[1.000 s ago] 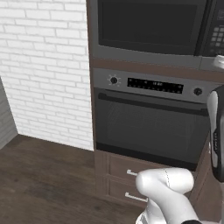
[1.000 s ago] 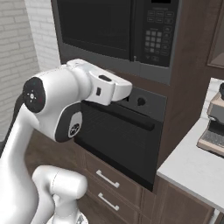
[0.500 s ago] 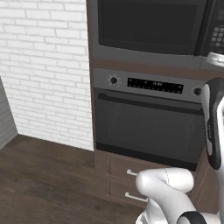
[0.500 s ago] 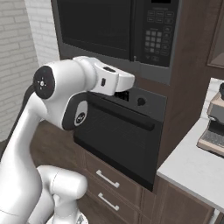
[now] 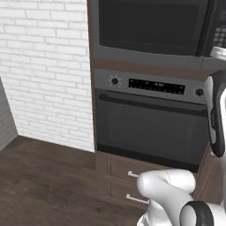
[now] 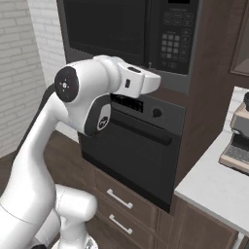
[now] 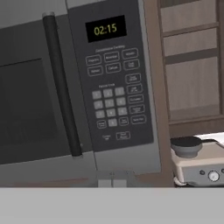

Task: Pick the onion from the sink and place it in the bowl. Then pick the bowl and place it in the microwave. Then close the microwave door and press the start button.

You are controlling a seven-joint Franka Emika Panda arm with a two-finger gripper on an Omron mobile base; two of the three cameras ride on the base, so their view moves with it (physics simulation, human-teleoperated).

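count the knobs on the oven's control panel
2: one knob at the left end of the oven panel, and another knob at the right end, with the dark display strip between them. The arm may hide part of the panel's right edge.

A built-in oven (image 5: 152, 128) with two knobs and a handle bar sits above two wooden drawers (image 6: 119, 209). White brick wall (image 5: 44, 75) stands at its left. What looks like a coffee machine (image 6: 238, 141) sits on the counter (image 6: 214, 189).
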